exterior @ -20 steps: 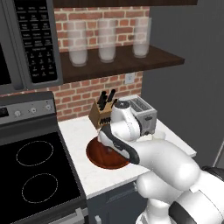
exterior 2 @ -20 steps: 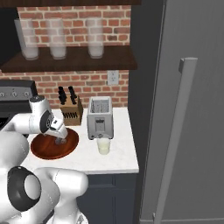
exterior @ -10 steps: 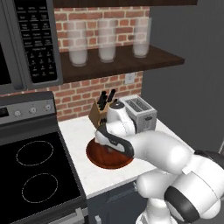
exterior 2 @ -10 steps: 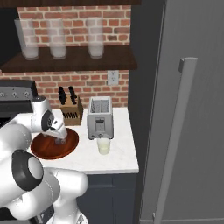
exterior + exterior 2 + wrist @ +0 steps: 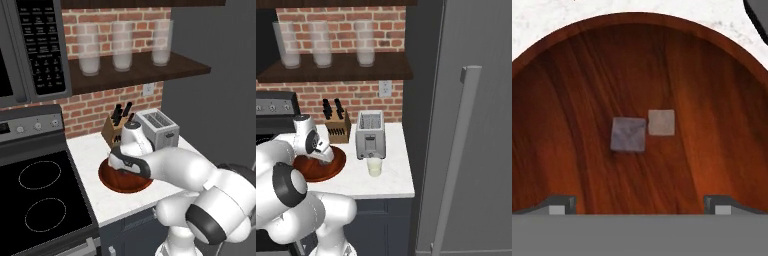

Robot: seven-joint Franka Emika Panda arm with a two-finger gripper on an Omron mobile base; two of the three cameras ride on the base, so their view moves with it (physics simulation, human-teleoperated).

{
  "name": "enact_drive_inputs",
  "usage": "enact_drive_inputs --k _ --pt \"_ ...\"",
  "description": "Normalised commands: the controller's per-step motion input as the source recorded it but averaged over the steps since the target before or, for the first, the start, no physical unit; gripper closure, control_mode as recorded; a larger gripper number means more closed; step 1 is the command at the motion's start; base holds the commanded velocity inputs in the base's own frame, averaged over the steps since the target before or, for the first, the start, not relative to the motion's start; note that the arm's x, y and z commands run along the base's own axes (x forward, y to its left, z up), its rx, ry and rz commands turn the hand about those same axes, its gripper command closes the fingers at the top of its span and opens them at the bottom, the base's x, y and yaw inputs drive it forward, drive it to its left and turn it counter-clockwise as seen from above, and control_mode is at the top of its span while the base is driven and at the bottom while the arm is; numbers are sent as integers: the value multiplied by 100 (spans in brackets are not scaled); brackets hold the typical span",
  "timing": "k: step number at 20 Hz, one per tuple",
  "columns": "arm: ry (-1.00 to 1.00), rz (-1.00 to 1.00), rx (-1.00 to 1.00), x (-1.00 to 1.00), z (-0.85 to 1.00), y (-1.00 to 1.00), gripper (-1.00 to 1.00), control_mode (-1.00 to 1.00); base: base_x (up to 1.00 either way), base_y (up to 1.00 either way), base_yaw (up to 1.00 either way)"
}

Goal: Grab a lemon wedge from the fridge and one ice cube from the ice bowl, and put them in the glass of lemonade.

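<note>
Red brick is backing a white marble counter (image 5: 393, 172), and I am hanging my two-finger gripper (image 5: 640, 202) low over the wide, shallow, round reddish-brown wooden ice bowl (image 5: 572, 80), which is sitting on that counter beside the black stovetop (image 5: 40, 200). My jaws are standing spread as wide as they go, gripping nothing, with one dark tip at seven o'clock and the other at five o'clock in the hand view. Between and beyond them, two small square ice cubes are lying on the bowl's floor: a bluish-grey ice cube (image 5: 628, 134) near the centre and a paler grey ice cube (image 5: 661, 122) touching its corner at about two o'clock from it.

From the right base view, the bowl (image 5: 311, 172) is lying at nine o'clock from the small short clear glass of pale yellowish lemonade (image 5: 374, 167), which is standing just in front of the silver two-slot toaster (image 5: 370, 135). A wooden knife block with black handles (image 5: 337, 126) is standing against the brick at ten o'clock from the toaster. Three tall frosted glasses (image 5: 322, 44) are lining the dark wooden shelf (image 5: 336, 72) above. The tall dark grey fridge (image 5: 486, 150) is filling the three o'clock side with its door closed, its long pale grey bar handle (image 5: 456, 160) running vertically.
</note>
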Motion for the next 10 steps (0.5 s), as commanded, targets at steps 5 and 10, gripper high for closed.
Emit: enact_drive_inputs --k 5,10 --pt "0 0 0 11 -21 0 -100 -100 0 0 0" --pt "0 0 0 23 -9 0 -100 -100 0 0 0"
